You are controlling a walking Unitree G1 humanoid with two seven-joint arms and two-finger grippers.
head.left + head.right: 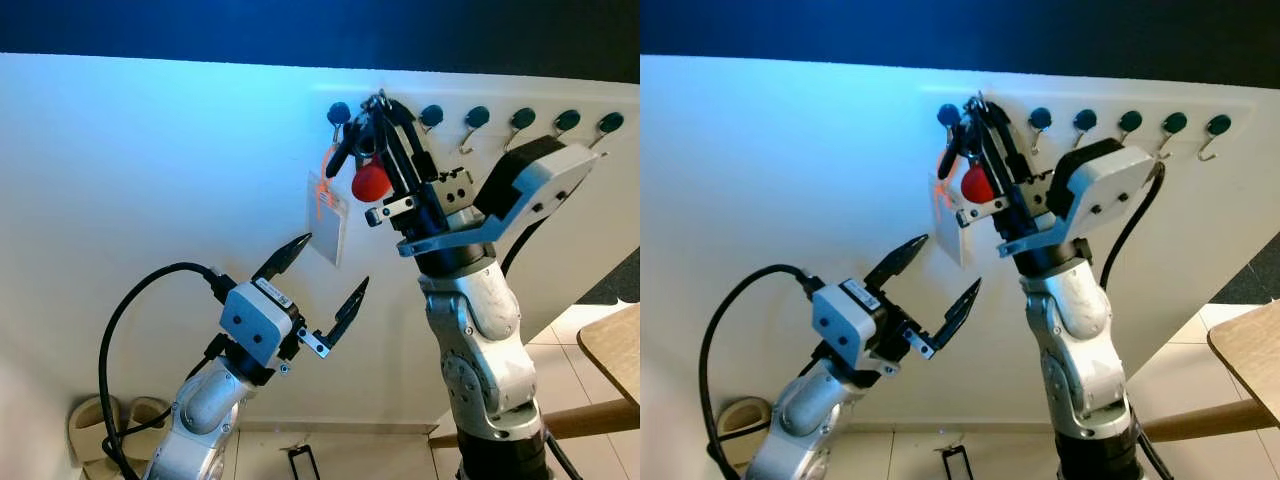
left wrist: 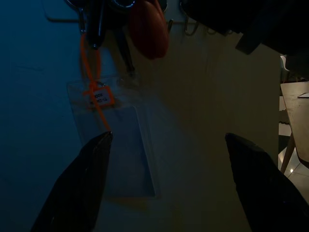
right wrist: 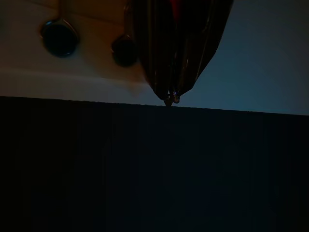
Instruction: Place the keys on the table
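R end effector (image 1: 975,125) pinched on keys (image 1: 977,183) at wall hooks (image 1: 1084,121); L end effector (image 1: 937,270) agape below.

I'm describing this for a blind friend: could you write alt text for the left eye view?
The robot's right gripper is raised to a wall rack of hooks, closed on a bunch of keys with a red fob, beside a clear tag on an orange cord. Its left gripper hovers open just below the tag, and a wooden table corner shows at right.

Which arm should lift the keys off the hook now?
Right. The right gripper is already closed around the keys at the hook; the left gripper is open below, by the hanging tag.
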